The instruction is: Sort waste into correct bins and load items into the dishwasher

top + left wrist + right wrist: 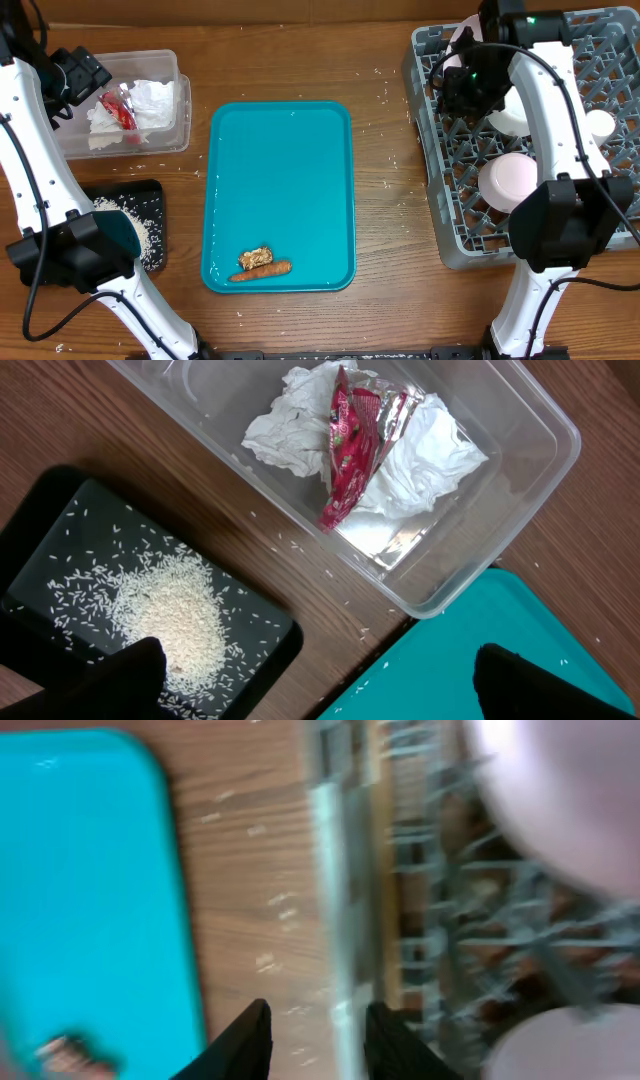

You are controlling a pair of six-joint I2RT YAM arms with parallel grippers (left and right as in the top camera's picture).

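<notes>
Frankly, my right wrist view is smeared, so I only make out the right jaws parted over the rim of the grey rack (333, 870), while the left jaws gape empty above the clear tub.

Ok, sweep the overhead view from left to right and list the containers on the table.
clear tub → teal tray → grey dish rack. The black tray lies below the tub in the same left-to-right stretch, so it is left out of the order.
</notes>
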